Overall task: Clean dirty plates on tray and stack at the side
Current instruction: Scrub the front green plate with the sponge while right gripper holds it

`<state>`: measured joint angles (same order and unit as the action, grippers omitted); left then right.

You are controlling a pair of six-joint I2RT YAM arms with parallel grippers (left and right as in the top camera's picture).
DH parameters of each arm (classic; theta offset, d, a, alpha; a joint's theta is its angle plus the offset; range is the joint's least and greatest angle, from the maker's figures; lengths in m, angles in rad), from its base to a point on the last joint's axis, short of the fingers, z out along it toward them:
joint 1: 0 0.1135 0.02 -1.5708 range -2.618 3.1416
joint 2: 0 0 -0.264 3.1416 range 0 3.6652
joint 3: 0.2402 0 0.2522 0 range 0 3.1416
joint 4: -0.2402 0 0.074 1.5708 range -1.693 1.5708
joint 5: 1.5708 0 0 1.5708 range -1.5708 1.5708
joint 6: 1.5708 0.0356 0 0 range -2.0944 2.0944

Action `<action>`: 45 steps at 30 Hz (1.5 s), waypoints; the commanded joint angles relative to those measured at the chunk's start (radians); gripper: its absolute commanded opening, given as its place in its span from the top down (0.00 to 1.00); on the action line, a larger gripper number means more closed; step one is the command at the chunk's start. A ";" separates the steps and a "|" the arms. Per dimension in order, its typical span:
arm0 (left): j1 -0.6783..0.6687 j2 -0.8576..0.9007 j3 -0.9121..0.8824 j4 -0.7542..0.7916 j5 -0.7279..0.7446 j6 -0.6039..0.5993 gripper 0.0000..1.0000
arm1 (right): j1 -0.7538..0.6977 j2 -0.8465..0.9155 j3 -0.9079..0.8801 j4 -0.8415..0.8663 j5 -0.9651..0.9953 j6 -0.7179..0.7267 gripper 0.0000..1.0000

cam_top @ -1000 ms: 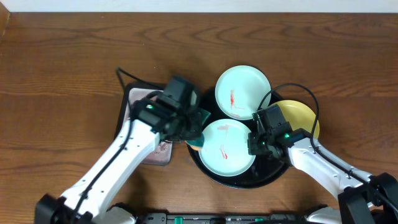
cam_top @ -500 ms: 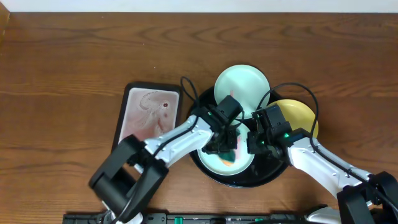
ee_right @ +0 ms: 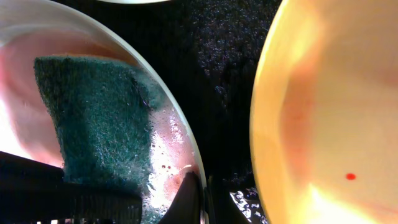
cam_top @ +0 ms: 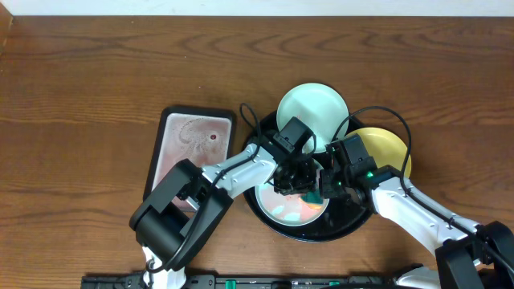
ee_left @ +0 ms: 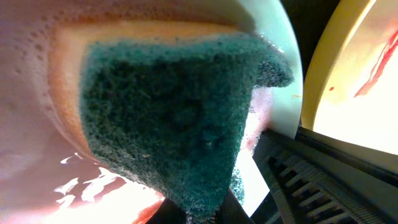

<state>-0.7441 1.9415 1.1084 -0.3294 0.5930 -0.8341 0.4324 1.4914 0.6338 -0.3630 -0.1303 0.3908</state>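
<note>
The black tray (cam_top: pixel 269 218) holds three plates. The near mint plate (cam_top: pixel 283 210) is smeared pink with foamy sauce. My left gripper (cam_top: pixel 299 191) is shut on a green-and-orange sponge (ee_left: pixel 168 118), pressed on this plate (ee_left: pixel 280 74); the sponge also shows in the right wrist view (ee_right: pixel 93 124). My right gripper (cam_top: pixel 328 186) is shut on this plate's right rim (ee_right: pixel 186 168). The far mint plate (cam_top: pixel 317 108) and the yellow plate (cam_top: pixel 389 152) lie beside it; the yellow plate (ee_right: pixel 329 112) has red spots.
A white rectangular dark-rimmed tray (cam_top: pixel 193 140) of pinkish, foamy water lies left of the black tray. Black cables loop over the tray's far edge and the yellow plate. Brown wood tabletop (cam_top: pixel 80 96) surrounds everything.
My left gripper moved the sponge from the tray's left edge onto the near mint plate and rubbed to the right; the red streaks turned into a pink smear. The right gripper stayed put.
</note>
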 commanded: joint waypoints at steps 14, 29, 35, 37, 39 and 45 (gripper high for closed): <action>0.152 -0.010 0.024 -0.472 -0.712 0.135 0.92 | 0.013 0.036 -0.018 -0.016 0.014 0.014 0.99; 0.085 -0.006 0.020 -0.102 -0.253 0.133 0.93 | 0.014 0.036 -0.019 -0.023 0.014 0.013 0.99; 0.023 -0.006 0.020 -0.002 -0.189 0.115 0.93 | 0.014 0.036 -0.019 -0.027 0.014 0.012 0.99; 0.002 -0.004 0.020 0.008 -0.189 0.115 0.92 | 0.014 0.036 -0.019 -0.032 0.014 0.011 0.99; -0.013 0.000 0.020 0.015 -0.190 0.103 0.92 | 0.014 0.036 -0.019 -0.037 0.014 -0.003 0.99; -0.023 0.006 0.014 0.017 -0.175 0.051 0.93 | 0.014 0.036 -0.019 -0.047 0.014 -0.003 0.99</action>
<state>-0.7456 1.9102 1.1381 -0.3206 0.3557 -0.7567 0.4435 1.4979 0.6426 -0.3771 -0.1333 0.4290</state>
